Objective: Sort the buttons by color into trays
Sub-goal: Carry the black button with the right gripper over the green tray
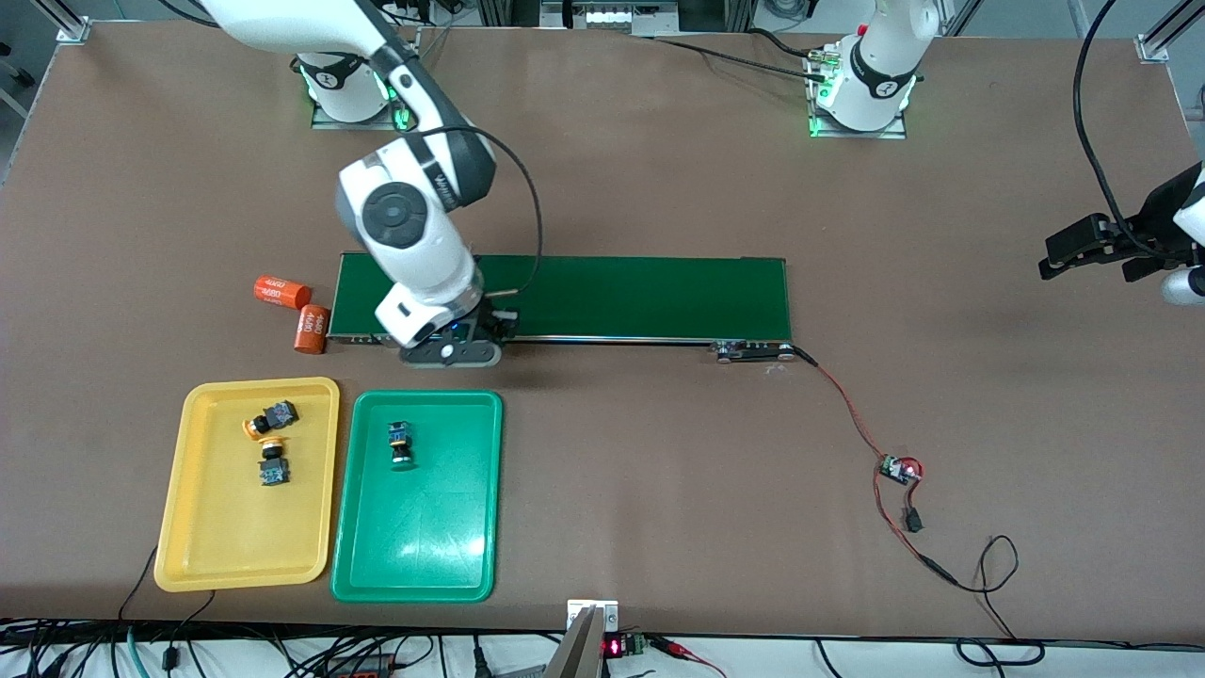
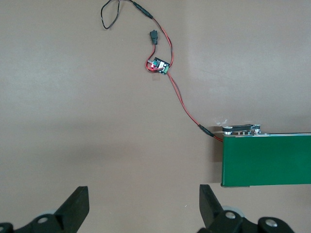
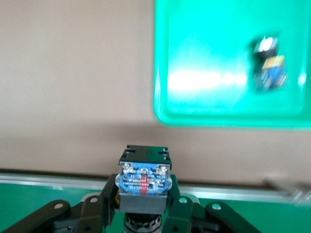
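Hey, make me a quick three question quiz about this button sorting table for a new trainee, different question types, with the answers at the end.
1. True or false: the yellow tray holds two buttons.
2. Multiple choice: the right gripper is A) open over the green tray, B) shut on a button over the edge of the conveyor belt, C) resting on an orange cylinder.
3. Fill in: the left gripper hangs ____ over bare table toward its own end, waiting.

Key: 1 true; 2 B; 3 open.
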